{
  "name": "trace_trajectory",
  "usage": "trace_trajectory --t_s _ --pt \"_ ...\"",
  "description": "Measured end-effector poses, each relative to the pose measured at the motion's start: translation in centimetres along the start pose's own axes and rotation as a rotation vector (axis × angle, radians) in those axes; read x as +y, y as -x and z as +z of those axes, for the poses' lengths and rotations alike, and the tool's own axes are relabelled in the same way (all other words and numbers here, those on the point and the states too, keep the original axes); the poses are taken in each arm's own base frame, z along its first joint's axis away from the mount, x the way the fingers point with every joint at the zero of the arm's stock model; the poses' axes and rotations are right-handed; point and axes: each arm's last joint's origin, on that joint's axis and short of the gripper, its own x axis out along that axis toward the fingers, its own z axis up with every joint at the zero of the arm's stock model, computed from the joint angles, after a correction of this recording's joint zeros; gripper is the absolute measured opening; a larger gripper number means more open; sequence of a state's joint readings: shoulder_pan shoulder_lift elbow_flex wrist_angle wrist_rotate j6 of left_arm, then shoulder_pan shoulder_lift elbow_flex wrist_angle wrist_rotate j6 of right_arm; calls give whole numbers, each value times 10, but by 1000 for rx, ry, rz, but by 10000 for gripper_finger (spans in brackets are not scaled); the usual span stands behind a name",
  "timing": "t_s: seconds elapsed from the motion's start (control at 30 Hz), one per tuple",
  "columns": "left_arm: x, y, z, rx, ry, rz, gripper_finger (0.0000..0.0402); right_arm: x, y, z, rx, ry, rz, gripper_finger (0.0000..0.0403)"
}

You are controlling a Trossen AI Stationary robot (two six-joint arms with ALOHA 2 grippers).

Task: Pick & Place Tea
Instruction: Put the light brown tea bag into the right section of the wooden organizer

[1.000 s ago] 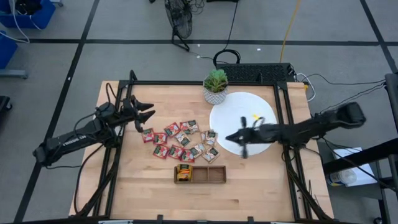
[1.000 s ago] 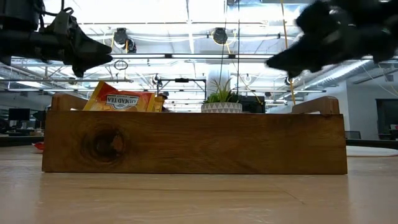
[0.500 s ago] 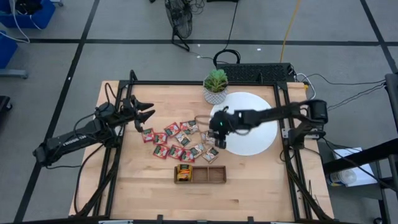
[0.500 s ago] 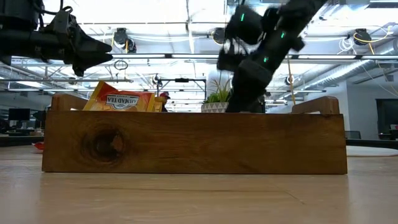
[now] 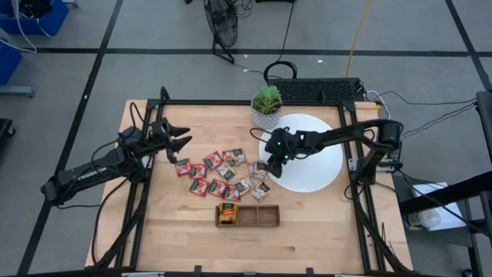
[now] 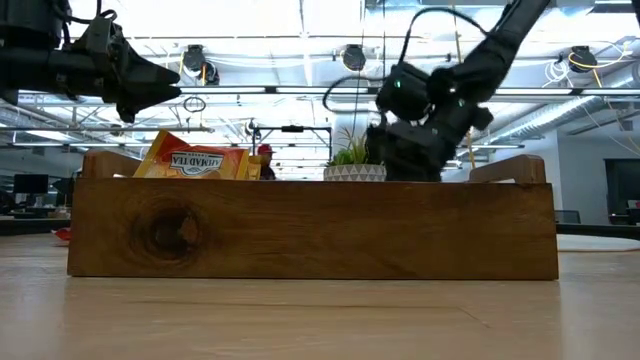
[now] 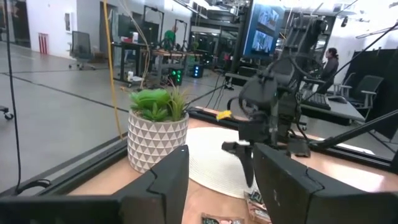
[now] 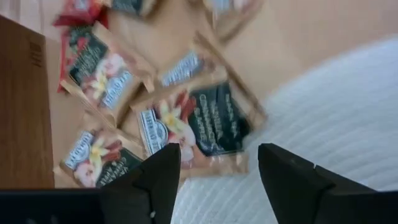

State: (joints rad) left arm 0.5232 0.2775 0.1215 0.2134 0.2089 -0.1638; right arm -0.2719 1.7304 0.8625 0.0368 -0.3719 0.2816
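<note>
The left gripper (image 5: 184, 141) hovers at the counter's (image 5: 154, 231) nine o'clock side, arm stretched low, its jaws parted and empty. About fourteen flat, square tea sachets (image 5: 223, 175) lie scattered mid-counter, mostly red. At six o'clock sits a brown wooden tray (image 5: 257, 217) of three compartments; the left one holds orange-yellow sachets (image 5: 226, 214). The right gripper (image 5: 270, 166) reaches in from three o'clock, bent downward over the edge of the white ribbed disc (image 5: 319, 169), jaws released just above a sachet (image 8: 199, 127). One potted plant (image 5: 267, 106) stands at twelve o'clock.
</note>
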Motion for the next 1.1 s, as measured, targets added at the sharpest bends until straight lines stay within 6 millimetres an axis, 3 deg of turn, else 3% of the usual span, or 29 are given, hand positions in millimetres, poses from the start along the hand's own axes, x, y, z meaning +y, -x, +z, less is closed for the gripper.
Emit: trace_trajectory --t_s 0.2,0.93,1.1 --pt "0 0 0 0 0 0 182 3 -18 -4 11 11 71 190" --pt "0 0 0 0 1 -1 182 47 -24 -3 -9 110 379 155" --pt "0 0 0 1 1 -1 182 52 -26 -3 -66 154 311 150"
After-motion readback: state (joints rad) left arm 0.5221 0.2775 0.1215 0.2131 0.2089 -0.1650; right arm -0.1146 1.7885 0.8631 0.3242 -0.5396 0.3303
